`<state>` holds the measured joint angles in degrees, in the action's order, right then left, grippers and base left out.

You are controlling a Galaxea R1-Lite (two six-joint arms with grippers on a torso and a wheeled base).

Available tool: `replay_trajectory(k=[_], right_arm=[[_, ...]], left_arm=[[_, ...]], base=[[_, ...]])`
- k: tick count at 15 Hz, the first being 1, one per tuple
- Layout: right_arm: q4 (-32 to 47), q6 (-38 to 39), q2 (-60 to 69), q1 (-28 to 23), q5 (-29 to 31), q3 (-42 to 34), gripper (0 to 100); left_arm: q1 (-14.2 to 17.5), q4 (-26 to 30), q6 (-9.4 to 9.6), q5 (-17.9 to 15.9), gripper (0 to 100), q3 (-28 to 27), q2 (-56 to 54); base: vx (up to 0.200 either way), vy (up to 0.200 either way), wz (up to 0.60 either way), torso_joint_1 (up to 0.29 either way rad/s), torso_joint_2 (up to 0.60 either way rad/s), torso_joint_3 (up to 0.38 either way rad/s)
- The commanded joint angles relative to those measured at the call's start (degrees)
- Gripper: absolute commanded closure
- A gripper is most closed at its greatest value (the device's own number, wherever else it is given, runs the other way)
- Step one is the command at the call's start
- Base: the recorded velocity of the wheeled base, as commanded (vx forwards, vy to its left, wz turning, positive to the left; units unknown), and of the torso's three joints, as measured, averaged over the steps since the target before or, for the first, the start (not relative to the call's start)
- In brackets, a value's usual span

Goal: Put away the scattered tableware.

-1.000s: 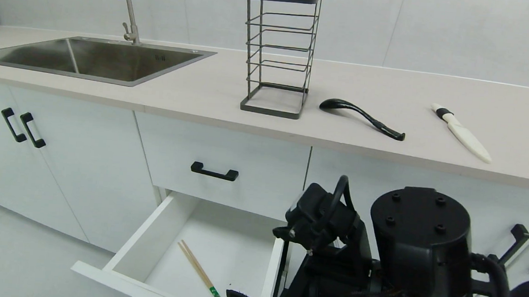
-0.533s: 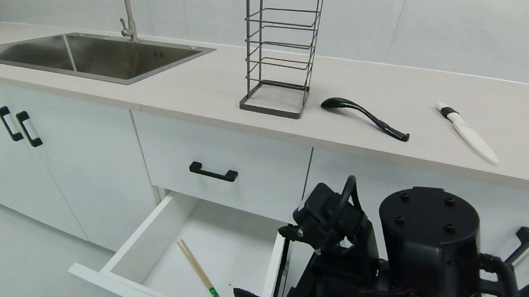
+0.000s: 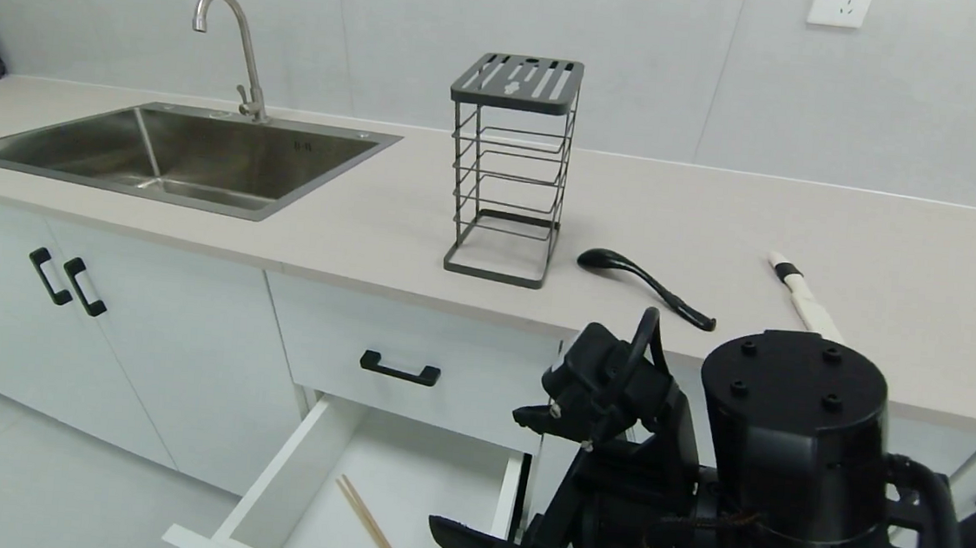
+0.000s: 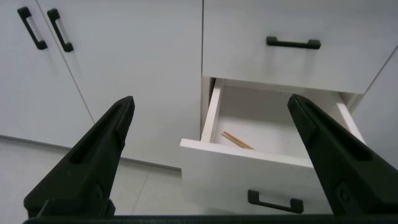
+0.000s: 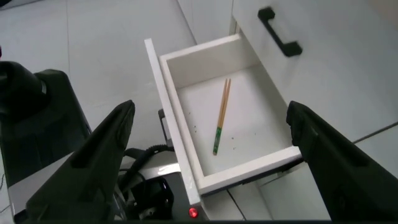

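A black spoon (image 3: 644,286) lies on the counter just right of a wire rack (image 3: 509,167). Further right lies a white knife (image 3: 800,294) with a black band, partly hidden behind my arm. Below the counter a white drawer (image 3: 280,484) stands pulled out, with a pair of wooden chopsticks (image 3: 368,526) inside. My left gripper (image 4: 210,102) is open and empty, facing the drawer (image 4: 249,168) and chopsticks (image 4: 237,140) from the front. My right gripper (image 5: 210,107) is open and empty above the drawer (image 5: 171,124) and chopsticks (image 5: 221,115).
A steel sink (image 3: 184,154) with a tap (image 3: 240,45) is set into the counter at the left. A shut drawer with a black handle (image 3: 399,369) sits above the open one. Cabinet doors (image 3: 69,285) stand to the left.
The whole head picture has shifted downward and shows more wall, so the camera moved. The spoon, knife, rack and chopsticks lie where they were.
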<state>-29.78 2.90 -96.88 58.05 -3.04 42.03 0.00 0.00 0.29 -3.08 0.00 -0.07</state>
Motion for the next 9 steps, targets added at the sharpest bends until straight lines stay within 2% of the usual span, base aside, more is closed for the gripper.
replay_trajectory(k=[1, 3, 6, 9], right_arm=[[0.07, 0.0, -0.5, -0.22, -0.04, 0.68, 0], [0.51, 0.09, -0.77, -0.75, -0.04, 1.56, 0], [6.58, 0.09, -0.5, -0.83, 0.14, 4.29, 0], [7.72, -0.18, -1.12, -1.01, 0.05, 5.43, 0]], left_arm=[[0.0, 0.0, 0.06, 0.01, 0, 0.0, 0.07], [0.0, 0.0, -0.03, 0.01, 0, 0.0, 0.07], [0.0, 0.0, -0.03, 0.01, 0, 0.0, 0.07], [0.0, 0.0, 0.06, 0.01, 0, 0.0, 0.07]], base=[[0.0, 0.0, 0.0, 0.085, -0.48, -0.222], [0.0, 0.0, 0.0, 0.085, -0.49, -0.22], [0.0, 0.0, 0.0, 0.391, -0.49, -0.243], [0.0, 0.0, 0.0, 0.307, -0.49, -0.242]])
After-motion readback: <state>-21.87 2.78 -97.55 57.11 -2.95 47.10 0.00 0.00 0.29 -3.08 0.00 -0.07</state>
